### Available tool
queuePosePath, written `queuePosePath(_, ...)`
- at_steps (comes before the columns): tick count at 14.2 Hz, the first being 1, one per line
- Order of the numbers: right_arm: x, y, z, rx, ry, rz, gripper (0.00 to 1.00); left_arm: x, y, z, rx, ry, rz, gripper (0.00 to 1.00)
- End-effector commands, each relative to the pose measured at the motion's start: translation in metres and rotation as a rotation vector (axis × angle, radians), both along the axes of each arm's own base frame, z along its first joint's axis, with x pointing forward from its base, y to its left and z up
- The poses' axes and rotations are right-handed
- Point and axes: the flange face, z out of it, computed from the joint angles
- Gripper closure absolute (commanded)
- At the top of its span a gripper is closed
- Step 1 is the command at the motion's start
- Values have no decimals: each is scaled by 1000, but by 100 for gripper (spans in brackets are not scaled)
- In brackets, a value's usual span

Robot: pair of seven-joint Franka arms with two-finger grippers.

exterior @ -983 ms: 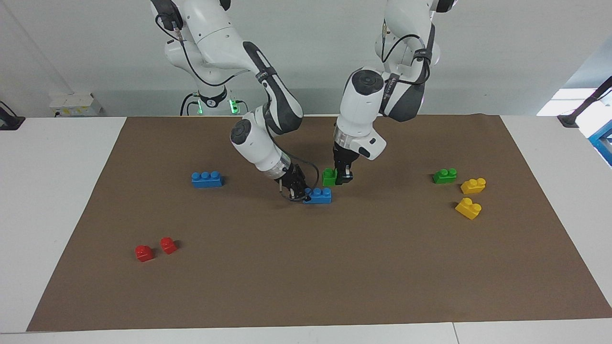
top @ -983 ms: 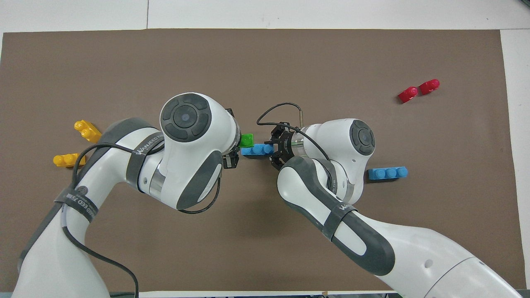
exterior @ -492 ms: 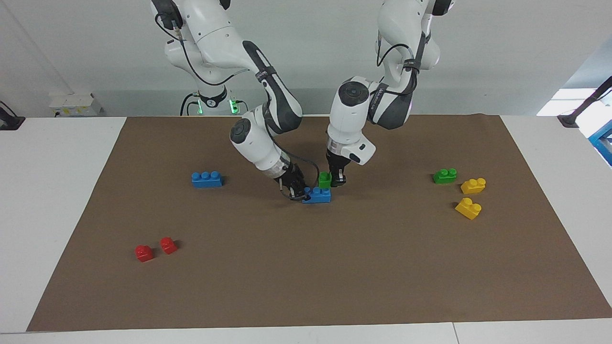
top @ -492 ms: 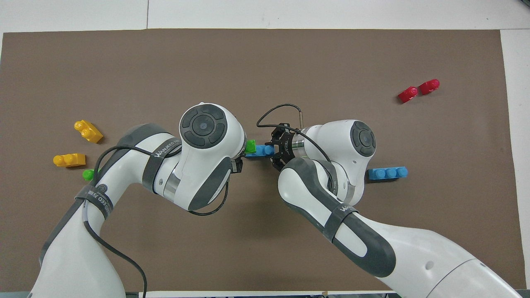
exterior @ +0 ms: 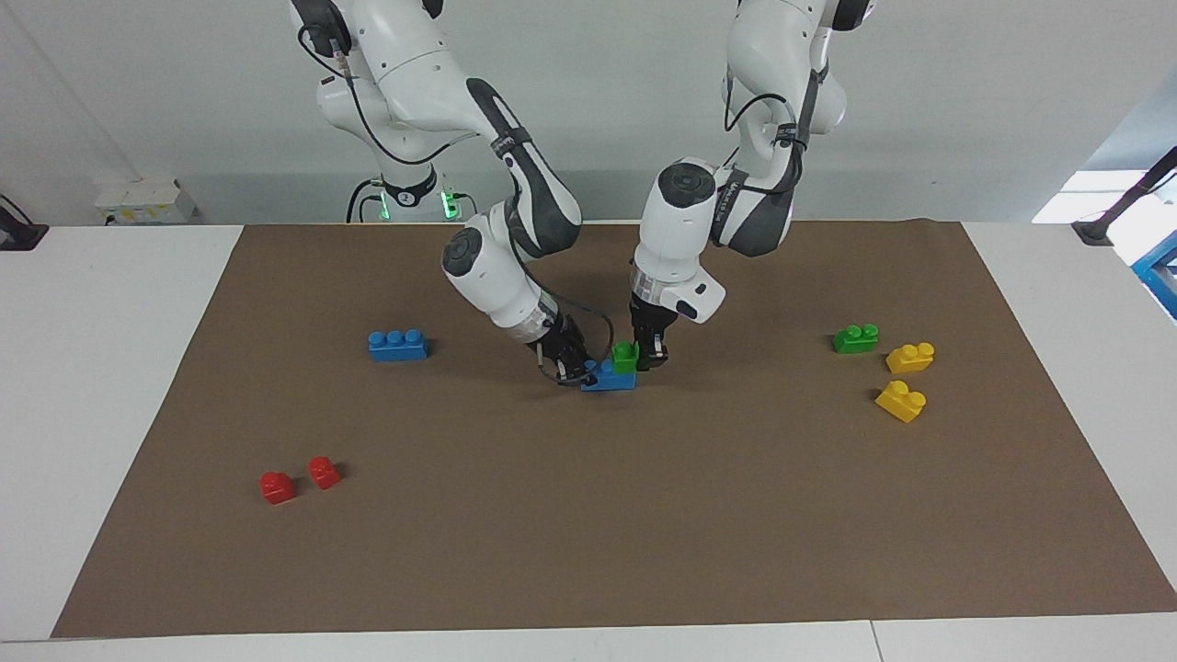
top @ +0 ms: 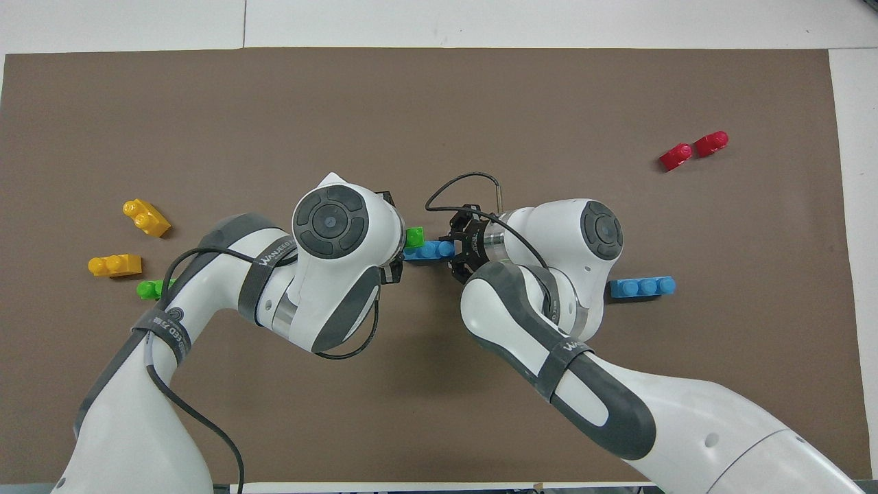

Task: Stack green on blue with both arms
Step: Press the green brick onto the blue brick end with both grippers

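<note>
The green brick [exterior: 625,357] sits in the clenched fingers of the left gripper [exterior: 645,357], above the end of the blue brick [exterior: 607,377] that points toward the left arm's end of the bench. The blue brick lies mid-mat with its long axis running across the bench, from one arm's side to the other — and its opposite end is pinched by the right gripper [exterior: 572,370], fingers closed on it to hold it steady. So the green is being joined to the blue, as I judge it; whether the studs have fully engaged cannot be told from here.

Half a second ago the green hung a little above and nearer the robots than the blue (the left wrist stood higher too); now it has come lower. The right arm has not shifted.
</note>
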Motion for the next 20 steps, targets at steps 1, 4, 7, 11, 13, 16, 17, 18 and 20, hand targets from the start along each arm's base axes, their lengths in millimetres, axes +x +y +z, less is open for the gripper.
queuePosePath(1, -11, -9, -11, -3, 3, 13, 100, -8, -2, -10, 9, -10, 17, 100)
queuePosePath(4, -11, -9, -12, -4, 4, 13, 100, -12, -11, -16, -4, -22, 24, 100)
queuePosePath(7, -13, -10, -14, -6, 9, 13, 100, -11, -12, -15, -12, -31, 28, 100)
queuePosePath(11, -16, -16, -18, -14, 19, 8, 100, -7, -16, -34, 12, -51, 1, 100)
queuePosePath(13, -15, -16, -17, -13, 17, 7, 100, -6, -17, -39, 16, -53, -7, 100)
queuePosePath(16, -14, -19, -17, -13, 17, 1, 100, -8, -17, -43, 26, -53, -20, 100)
queuePosePath(17, -13, -20, -17, -13, 15, 0, 100, -13, -21, -45, 28, -49, -31, 100)
queuePosePath(18, -12, -19, -16, -12, 14, -1, 100, -15, -22, -48, 32, -44, -33, 100)
queuePosePath(20, -10, -21, -16, -13, 3, -10, 100, -16, -21, -50, 38, -39, -39, 100)
